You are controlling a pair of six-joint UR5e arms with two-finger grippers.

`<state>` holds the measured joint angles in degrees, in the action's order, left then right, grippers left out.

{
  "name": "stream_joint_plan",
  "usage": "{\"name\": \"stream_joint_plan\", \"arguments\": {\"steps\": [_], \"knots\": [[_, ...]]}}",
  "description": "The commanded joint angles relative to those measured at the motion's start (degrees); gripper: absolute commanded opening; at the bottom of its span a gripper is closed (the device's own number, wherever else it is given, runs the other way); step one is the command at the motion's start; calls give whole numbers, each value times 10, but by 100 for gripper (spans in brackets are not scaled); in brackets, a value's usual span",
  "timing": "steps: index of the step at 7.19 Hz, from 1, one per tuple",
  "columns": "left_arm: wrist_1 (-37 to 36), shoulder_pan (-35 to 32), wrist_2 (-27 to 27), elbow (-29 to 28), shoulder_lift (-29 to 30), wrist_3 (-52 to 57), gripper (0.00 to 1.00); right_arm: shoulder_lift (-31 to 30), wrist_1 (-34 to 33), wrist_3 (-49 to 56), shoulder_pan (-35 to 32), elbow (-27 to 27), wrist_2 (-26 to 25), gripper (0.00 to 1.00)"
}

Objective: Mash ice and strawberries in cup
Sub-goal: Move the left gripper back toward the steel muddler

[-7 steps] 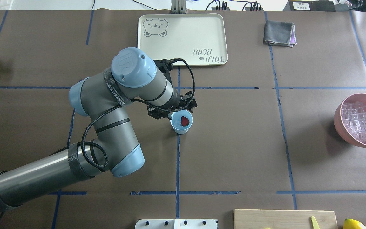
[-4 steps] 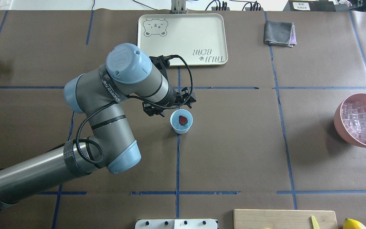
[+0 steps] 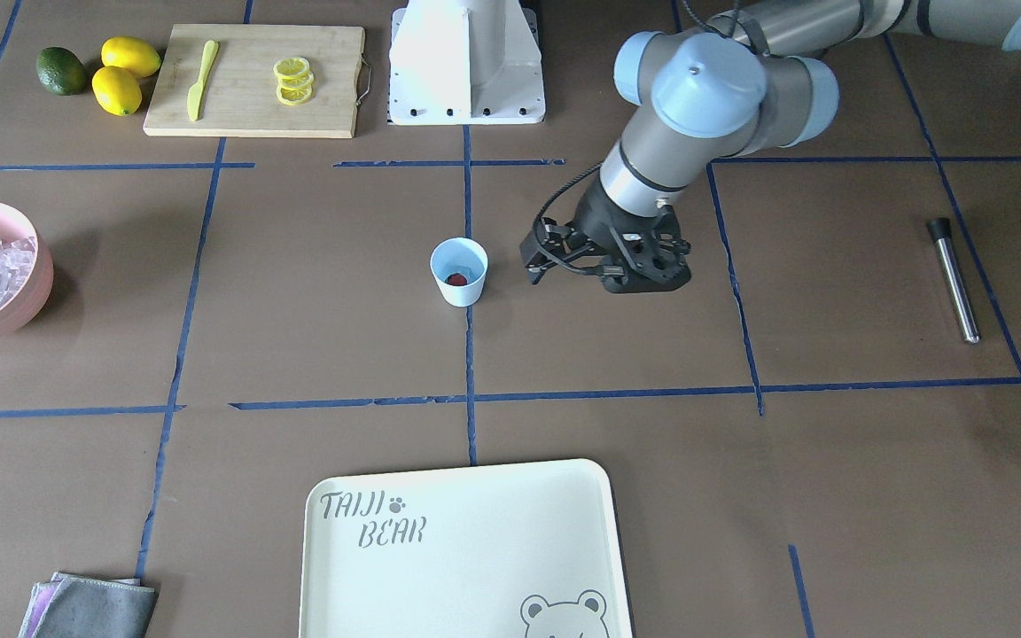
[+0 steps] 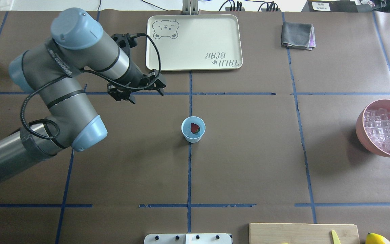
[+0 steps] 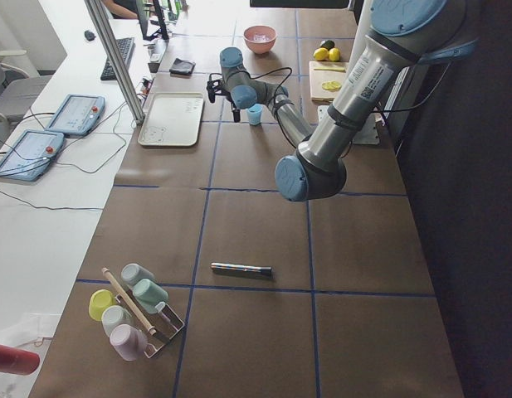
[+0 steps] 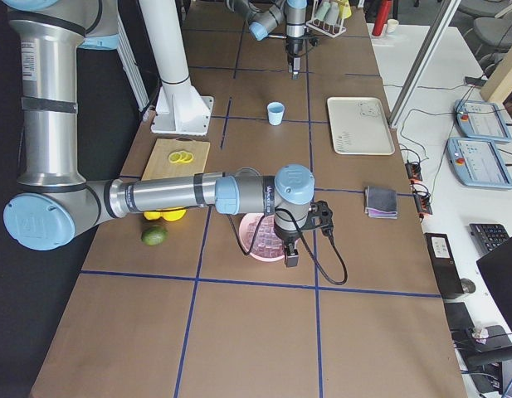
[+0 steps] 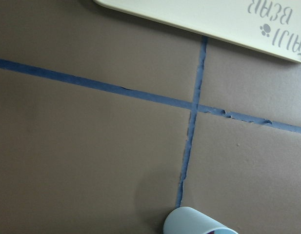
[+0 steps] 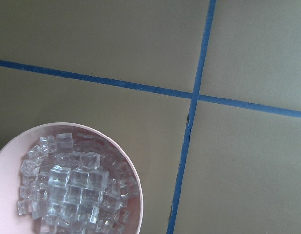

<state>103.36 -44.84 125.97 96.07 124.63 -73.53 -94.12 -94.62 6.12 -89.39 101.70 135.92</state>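
We are seeing the left gripper (image 4: 148,96) hanging over the table (image 4: 249,152), fingers spread and gripping nothing; the right gripper (image 6: 290,259), showing only in the right-side view, is hanging over the pink bowl (image 4: 361,126), and we cannot tell how its fingers are standing. In the overhead view the cup (image 4: 192,137) is standing upright, well apart at the left gripper's 4 o'clock, holding the strawberry (image 4: 195,128). The ice (image 4: 386,130) is lying heaped in the pink bowl, far out at the cup's 3 o'clock.
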Motion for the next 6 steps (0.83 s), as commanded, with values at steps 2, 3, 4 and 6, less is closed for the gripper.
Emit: {"name": "stream_joint_plan", "arguments": {"steps": [2, 3, 4, 6], "knots": [[-27, -107, 65, 18, -103, 188, 100, -15, -1, -4, -22, -8, 17, 99], [-39, -140, 68, 20, -152, 261, 100, -16, 0, -3, -23, -11, 17, 99], [-41, -173, 67, 19, -188, 323, 100, -18, 0, -4, -25, -11, 16, 99], [-108, -243, 67, 17, -235, 503, 100, -19, 0, -14, -27, -10, 15, 99]]}}
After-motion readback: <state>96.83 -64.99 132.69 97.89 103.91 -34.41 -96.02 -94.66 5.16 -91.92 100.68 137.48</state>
